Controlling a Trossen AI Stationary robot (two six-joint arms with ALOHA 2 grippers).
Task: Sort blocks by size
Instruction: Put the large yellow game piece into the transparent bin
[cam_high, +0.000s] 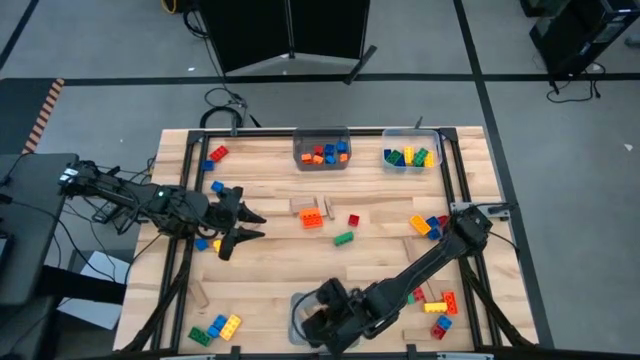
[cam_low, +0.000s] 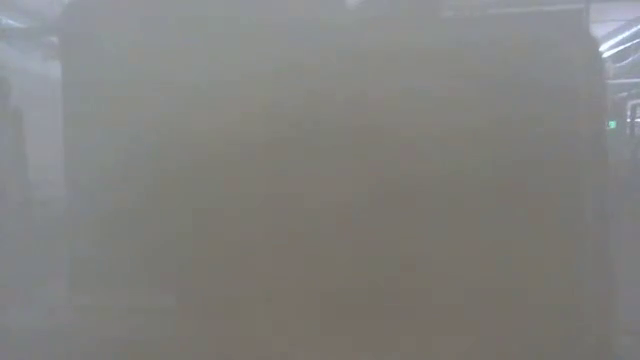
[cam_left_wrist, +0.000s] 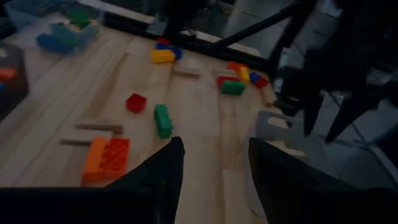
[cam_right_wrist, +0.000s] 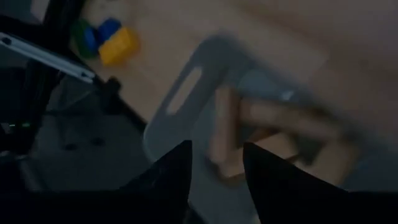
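Note:
Blocks lie scattered on the wooden table: an orange brick, a small red one, a green one and tan wooden blocks at the middle. My right gripper hangs open above a clear bin at the near edge. Tan wooden blocks lie in that bin, and nothing is between the fingers. My left gripper stands open above the table's left half, pointing toward the middle bricks, with nothing in it.
Two clear bins stand at the far edge: one with small orange, blue and red bricks, one with green, yellow and blue bricks. More bricks lie at the right, near right, near left and far left.

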